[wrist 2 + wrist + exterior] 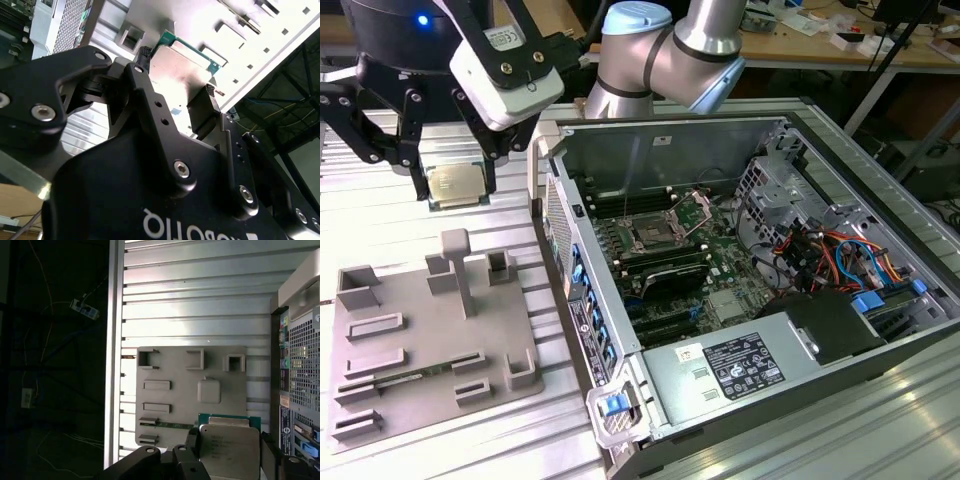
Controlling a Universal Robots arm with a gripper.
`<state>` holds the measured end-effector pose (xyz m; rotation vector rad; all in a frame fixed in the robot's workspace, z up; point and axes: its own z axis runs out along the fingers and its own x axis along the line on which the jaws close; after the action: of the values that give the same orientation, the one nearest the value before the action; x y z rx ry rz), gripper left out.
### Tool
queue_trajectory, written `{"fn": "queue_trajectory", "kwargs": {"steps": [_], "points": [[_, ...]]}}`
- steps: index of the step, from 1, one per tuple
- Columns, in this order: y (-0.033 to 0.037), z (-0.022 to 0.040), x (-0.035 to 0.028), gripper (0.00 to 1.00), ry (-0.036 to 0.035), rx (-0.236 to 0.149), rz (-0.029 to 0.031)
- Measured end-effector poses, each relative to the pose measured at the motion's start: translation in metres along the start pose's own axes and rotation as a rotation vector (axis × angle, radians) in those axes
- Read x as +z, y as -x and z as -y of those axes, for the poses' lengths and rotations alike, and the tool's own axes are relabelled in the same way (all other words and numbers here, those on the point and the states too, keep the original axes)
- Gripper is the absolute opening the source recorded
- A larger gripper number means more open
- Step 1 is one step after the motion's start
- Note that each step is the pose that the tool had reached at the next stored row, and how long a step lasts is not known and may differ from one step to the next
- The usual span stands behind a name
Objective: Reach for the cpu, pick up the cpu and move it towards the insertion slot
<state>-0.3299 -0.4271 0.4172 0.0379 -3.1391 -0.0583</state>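
Observation:
The cpu (455,185) is a thin square chip with a silvery top and a green rim. My gripper (458,178) is shut on it, one black finger on each side. It hangs above the ribbed table at the exterior view's upper left, beyond the grey tray (420,330). In both wrist views the cpu (182,62) (230,450) sits flat between the fingers (202,112) (192,445). The insertion slot (655,232), a shiny metal-framed socket with its hinged plate up, lies on the board inside the open computer case, to the exterior view's right of the gripper.
The grey plastic tray (175,370) with raised blocks lies on the slatted aluminium table (380,220). The open computer case (760,300) has upright walls, cables, drive cages and a power supply around the board. The case's perforated side (300,365) stands close to the gripper.

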Motion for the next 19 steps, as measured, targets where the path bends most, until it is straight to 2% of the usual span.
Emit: {"fn": "queue_trajectory", "kwargs": {"steps": [6,13,19], "points": [[0.0071,0.0002,0.0000,0.55,0.0000,0.000,0.0000],[0.0209,0.0005,0.0000,0.55,-0.0006,0.000,0.0000],[0.0264,0.0006,0.0000,0.55,-0.0006,0.000,-0.0001]]}}
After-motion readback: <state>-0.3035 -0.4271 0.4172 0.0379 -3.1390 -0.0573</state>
